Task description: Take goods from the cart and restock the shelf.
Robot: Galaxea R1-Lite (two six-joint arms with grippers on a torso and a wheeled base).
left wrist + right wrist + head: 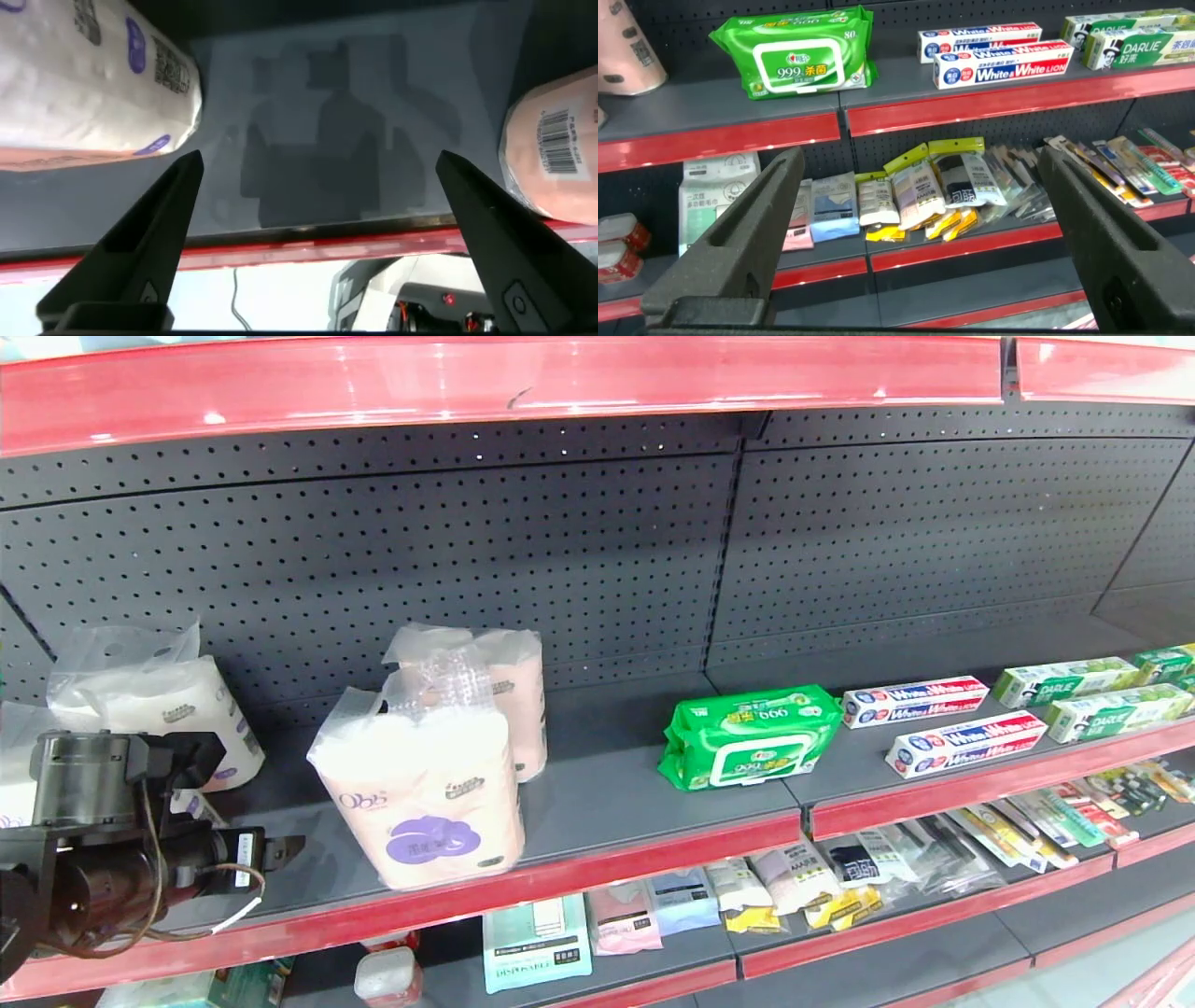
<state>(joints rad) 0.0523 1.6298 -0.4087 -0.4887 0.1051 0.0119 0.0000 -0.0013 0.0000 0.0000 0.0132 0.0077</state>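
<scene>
- My left claw [320, 161] is open and empty. It sits at the front lip of the shelf [597, 868], in the gap between 2 tissue packs.
- The front tissue pack [420, 803] lies just to the claw's right, standing upright with its long axis vertical. The left tissue pack [159, 705] stands on the other side, further back on the shelf.
- My right claw [922, 154] is also open and empty. It hangs well back from the shelf, facing the wet wipes [742, 737].
- The left arm is much the nearer to the tissue packs. I judge the right is better placed to swing away to the cart for new stock.
- Count on this shelf: 3 tissue packs that I can see whole, the third being the rear tissue pack [518, 695]. A white shape at the far left edge may be a 4th; I can't tell.
- 1 pack of wet wipes lies flat.
- 2 red-and-blue toothpaste boxes [966, 744] lie flat with their long axes along the shelf.
- At least 2 green toothpaste boxes [1064, 681] lie the same way, with more cut off at the right edge.
</scene>
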